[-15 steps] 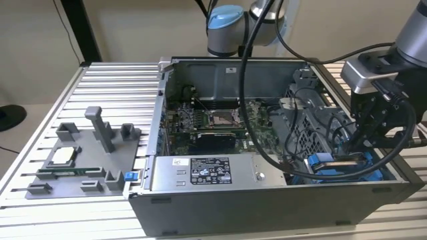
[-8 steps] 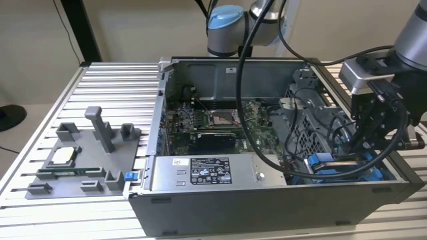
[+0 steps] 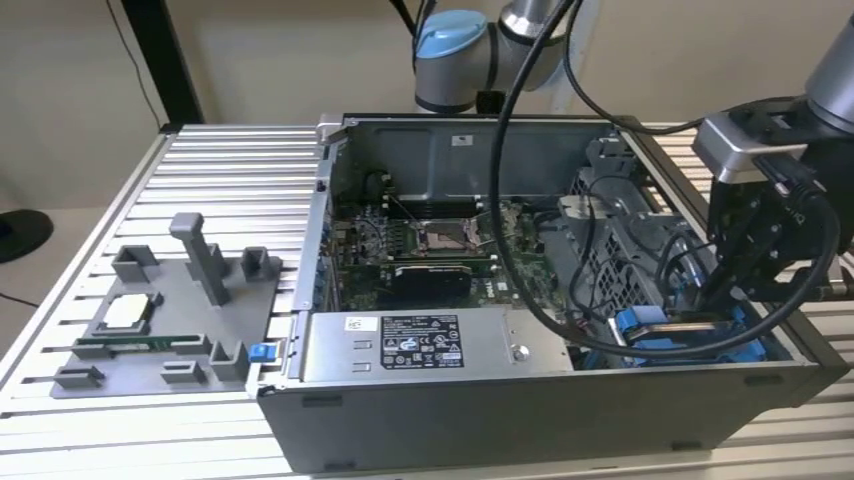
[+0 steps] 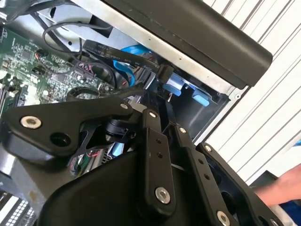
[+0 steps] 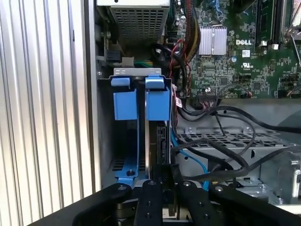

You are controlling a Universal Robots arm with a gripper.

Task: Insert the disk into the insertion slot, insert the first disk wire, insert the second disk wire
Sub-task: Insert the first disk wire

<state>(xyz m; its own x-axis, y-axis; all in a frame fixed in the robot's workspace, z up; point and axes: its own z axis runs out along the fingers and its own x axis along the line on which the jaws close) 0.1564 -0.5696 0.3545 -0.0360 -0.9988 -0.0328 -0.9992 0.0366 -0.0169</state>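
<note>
Right up close, the hand [image 5: 165,186] is hanging inside the computer case [image 3: 534,410], drawn narrow, its own black links hiding whether it is pinching anything. Just beyond, one disk [image 5: 159,141] is standing on edge in the insertion slot [image 5: 136,71], filling one of two blue frames [image 5: 123,106]. Several black cables [image 5: 244,117] are looping beside it, crossing the grey cage [image 5: 268,139]; farther off, the green board [image 5: 235,61] is showing, partly cut off.
</note>
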